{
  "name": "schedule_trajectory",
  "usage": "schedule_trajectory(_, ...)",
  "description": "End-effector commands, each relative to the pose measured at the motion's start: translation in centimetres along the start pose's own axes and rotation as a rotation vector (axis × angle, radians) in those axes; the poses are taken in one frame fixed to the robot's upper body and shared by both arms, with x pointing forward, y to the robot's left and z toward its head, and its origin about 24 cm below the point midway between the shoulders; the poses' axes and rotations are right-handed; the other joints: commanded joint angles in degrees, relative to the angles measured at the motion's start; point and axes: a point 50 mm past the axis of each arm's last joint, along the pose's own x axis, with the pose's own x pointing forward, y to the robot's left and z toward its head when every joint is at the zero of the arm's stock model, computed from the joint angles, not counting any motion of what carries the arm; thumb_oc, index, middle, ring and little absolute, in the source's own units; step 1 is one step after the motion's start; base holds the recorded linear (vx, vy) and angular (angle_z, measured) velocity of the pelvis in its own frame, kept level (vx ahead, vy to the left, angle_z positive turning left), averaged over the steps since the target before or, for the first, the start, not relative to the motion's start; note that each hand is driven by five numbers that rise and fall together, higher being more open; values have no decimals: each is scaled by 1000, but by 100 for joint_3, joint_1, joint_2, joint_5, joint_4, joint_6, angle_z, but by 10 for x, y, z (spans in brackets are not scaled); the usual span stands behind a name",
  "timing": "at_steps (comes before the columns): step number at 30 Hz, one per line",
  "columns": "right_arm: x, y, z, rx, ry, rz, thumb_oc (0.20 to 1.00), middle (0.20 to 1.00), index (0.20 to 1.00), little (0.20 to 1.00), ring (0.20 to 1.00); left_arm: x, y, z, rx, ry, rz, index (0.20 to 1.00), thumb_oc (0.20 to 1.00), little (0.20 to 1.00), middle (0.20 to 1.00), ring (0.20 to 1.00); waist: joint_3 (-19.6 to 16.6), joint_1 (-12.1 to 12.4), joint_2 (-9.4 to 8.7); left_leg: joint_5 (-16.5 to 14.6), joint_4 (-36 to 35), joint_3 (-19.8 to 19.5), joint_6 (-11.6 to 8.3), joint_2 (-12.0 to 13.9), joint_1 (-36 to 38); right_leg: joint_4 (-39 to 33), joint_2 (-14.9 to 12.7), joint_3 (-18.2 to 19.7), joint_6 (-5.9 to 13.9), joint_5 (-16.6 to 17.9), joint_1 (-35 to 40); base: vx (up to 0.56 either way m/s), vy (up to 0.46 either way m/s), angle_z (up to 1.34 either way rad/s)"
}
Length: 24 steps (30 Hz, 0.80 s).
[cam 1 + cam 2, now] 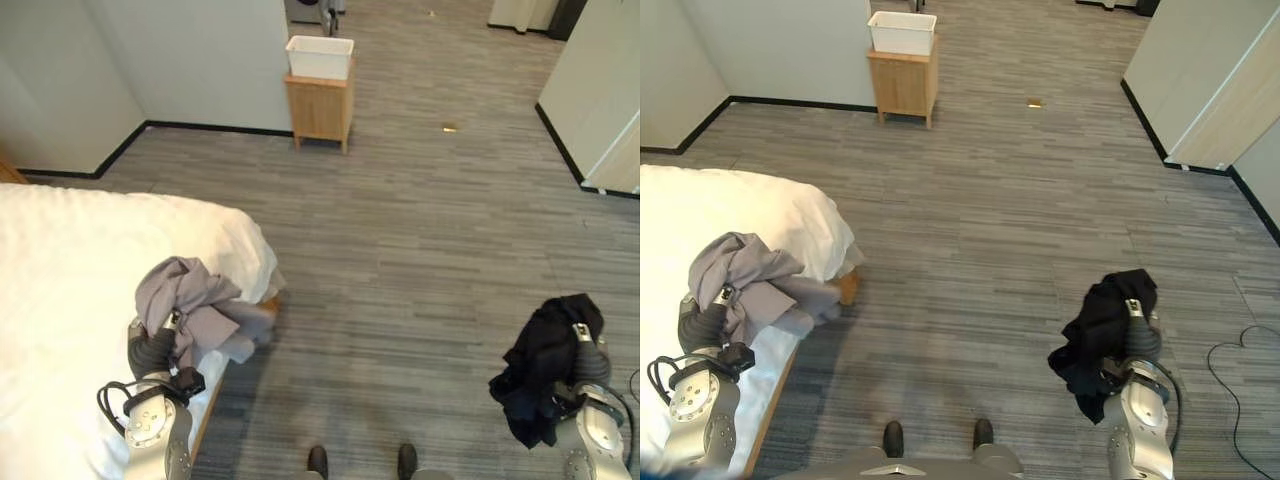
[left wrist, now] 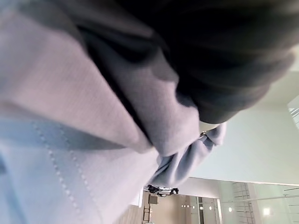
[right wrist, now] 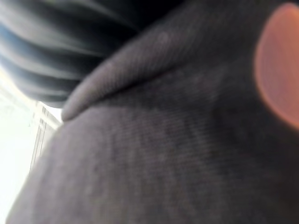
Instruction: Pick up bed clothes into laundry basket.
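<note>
Two loads on the go: your left hand (image 1: 150, 345) has the grey clothes (image 1: 195, 305) bunched lower left by the bed (image 1: 60, 260), right hand (image 1: 1137, 345) the black garment (image 1: 1095, 340) lower right. Both hands grip their cloth, fingers buried. Basket (image 1: 320, 55) sits upper centre, so dangling cloth might slip off.

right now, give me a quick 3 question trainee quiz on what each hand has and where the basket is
1. True or false: the left hand carries a grey garment over the corner of the bed.
2. What hangs from the right hand? A) white towel B) black garment C) nothing
3. Fill in: the white basket sits on a small wooden ____ by the far wall.

Key: 1 true; 2 B; 3 table.
</note>
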Motion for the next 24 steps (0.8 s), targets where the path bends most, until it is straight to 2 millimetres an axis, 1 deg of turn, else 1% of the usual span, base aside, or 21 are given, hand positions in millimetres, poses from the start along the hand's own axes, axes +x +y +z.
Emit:
schedule_trajectory(1,24,12,55,34,-269,49,200,200,200,200,200,13,8,37,33,-189,17,200,200,200,200,200,-312,90,71,-426,454,-94,20,-108,-316,365,16,-183,43,-752,145,52,90,-14)
schedule_trajectory(4,24,9,55,35,-267,31,200,200,200,200,200,11,11,42,49,-211,27,200,200,200,200,200,-334,100,77,-501,470,-71,72,-153,-273,405,-51,-164,89,-762,165,62,84,-1)
schedule_trajectory(7,26,9,55,45,-268,17,200,200,200,200,200,16,13,51,50,-254,51,200,200,200,200,200,-306,149,143,-540,539,-86,127,-232,-364,591,-194,-141,175,-754,12,20,137,-1)
schedule_trajectory(10,26,11,50,56,-248,10,200,200,200,200,200,18,12,52,49,-255,54,200,200,200,200,200,-317,189,165,-555,486,-130,185,-309,-329,692,-266,-169,220,-785,-24,30,68,0)
schedule_trajectory(11,25,14,51,63,-253,16,200,200,200,200,200,17,14,50,52,-250,69,200,200,200,200,200,-301,206,173,-569,459,-114,210,-329,-297,765,-309,-222,247,-715,-59,55,95,4)
schedule_trajectory(13,25,21,52,54,-262,40,200,200,200,200,200,20,17,53,55,-260,88,200,200,200,200,200,-214,260,235,-573,407,-44,265,-339,-257,1311,-394,-332,317,-744,-284,28,122,-1)
schedule_trajectory(14,25,24,54,40,-270,56,200,200,200,200,200,21,17,56,54,-270,92,200,200,200,200,200,-140,272,263,-597,401,-20,301,-353,-228,1764,-497,-407,373,-601,-523,14,141,-6)
schedule_trajectory(15,25,28,55,28,-273,71,200,200,200,200,200,22,16,56,48,-273,94,200,200,200,200,200,-71,297,290,-636,389,38,334,-372,-164,2180,-655,-583,425,-386,-727,18,133,-4)
schedule_trajectory(16,25,32,55,30,-270,86,200,200,200,200,200,23,14,56,42,-270,89,200,200,200,200,200,42,246,312,-648,330,83,338,-348,-60,2513,-677,-653,443,-221,-998,84,101,-3)
schedule_trajectory(17,24,32,53,35,-266,84,200,200,200,200,200,25,8,57,24,-274,73,200,200,200,200,200,180,124,346,-640,280,52,324,-293,47,2631,-498,-571,418,-221,-1340,127,21,-7)
schedule_trajectory(19,23,31,52,49,-262,70,200,200,200,200,200,29,-3,58,-7,-279,40,200,200,200,200,200,305,-35,376,-691,200,-12,274,-242,192,2344,-254,-530,321,-390,-1712,193,-67,-21)
schedule_trajectory(20,23,29,51,51,-258,61,200,200,200,200,200,30,-7,58,-13,-279,25,200,200,200,200,200,329,-87,375,-719,154,-13,248,-244,249,2150,-273,-549,299,-390,-1781,246,-101,-27)
schedule_trajectory(21,23,28,51,57,-255,50,200,200,200,200,200,30,-9,58,-11,-277,16,200,200,200,200,200,336,-138,391,-734,83,-35,210,-223,323,1847,-287,-585,283,-335,-1757,272,-121,-6)
schedule_trajectory(22,23,27,49,60,-251,41,200,200,200,200,200,31,-11,58,-10,-277,8,200,200,200,200,200,331,-162,354,-768,49,-45,155,-235,373,1525,-323,-616,291,-277,-1758,358,-169,16)
schedule_trajectory(23,23,26,48,59,-250,31,200,200,200,200,200,33,-12,58,-11,-277,11,200,200,200,200,200,328,-200,344,-853,28,-45,73,-179,491,901,-341,-777,348,-9,-1815,347,-171,30)
schedule_trajectory(24,24,26,49,56,-249,33,200,200,200,200,200,32,-12,57,-16,-276,9,200,200,200,200,200,319,-215,350,-891,28,-39,23,-140,529,751,-370,-825,376,58,-1844,382,-186,38)
